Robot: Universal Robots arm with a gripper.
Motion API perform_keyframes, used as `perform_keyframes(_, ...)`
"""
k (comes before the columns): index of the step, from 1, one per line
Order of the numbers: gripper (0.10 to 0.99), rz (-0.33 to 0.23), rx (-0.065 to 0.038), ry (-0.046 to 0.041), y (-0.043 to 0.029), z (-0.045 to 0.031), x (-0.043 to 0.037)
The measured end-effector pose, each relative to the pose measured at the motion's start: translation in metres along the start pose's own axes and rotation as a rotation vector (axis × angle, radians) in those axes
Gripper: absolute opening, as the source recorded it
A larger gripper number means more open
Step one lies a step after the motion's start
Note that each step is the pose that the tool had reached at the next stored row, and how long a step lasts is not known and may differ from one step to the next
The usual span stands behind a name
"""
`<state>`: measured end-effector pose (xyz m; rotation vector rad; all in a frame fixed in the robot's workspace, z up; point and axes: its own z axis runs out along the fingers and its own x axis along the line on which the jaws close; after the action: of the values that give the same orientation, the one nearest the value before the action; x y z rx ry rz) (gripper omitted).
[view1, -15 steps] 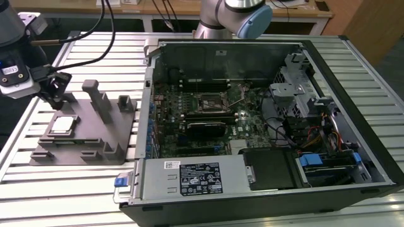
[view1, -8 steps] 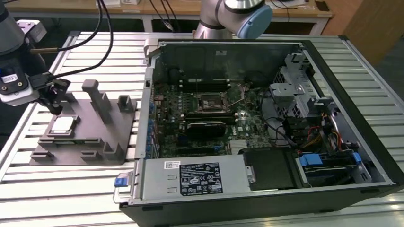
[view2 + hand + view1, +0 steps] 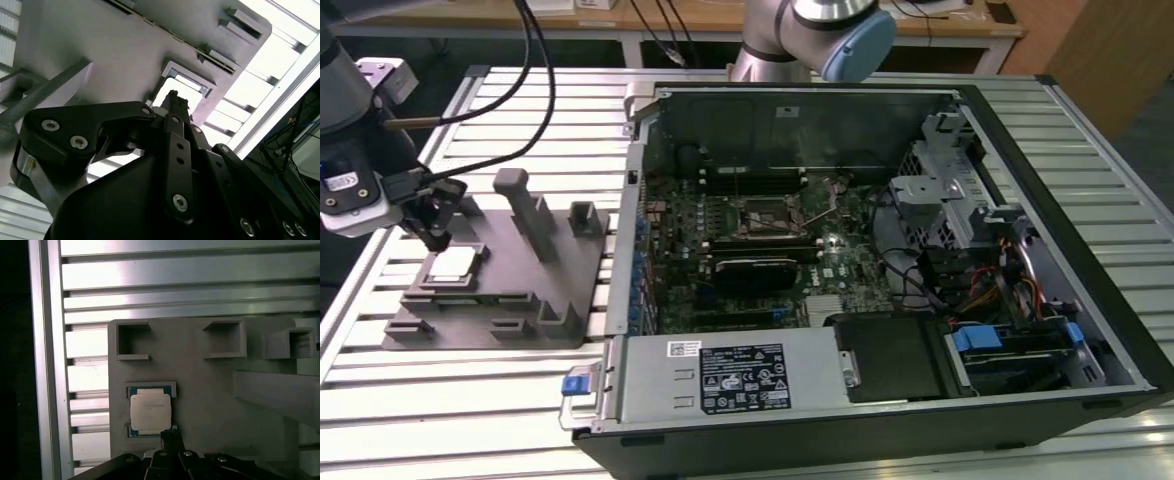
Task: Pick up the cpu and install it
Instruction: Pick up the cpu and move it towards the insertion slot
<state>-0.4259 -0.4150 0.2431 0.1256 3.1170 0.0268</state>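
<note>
Slatted aluminium table [image 3: 467, 400] carries a grey plastic fixture [image 3: 534, 270]. The cpu [image 3: 454, 264] lies flat in the fixture's pocket, just beneath the gripper [image 3: 438, 240], whose jaws look closed together on nothing. In the first wrist view the black fingertips [image 3: 170, 440] cover one pocket corner.

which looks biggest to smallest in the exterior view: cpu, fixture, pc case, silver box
1. pc case
2. fixture and silver box, too close to rank
3. cpu
</note>
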Motion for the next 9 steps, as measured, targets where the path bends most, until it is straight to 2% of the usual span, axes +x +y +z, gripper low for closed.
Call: perform_keyframes(9,0.106,0.0,-0.001,-0.0002,-0.0013,0.016,0.0101)
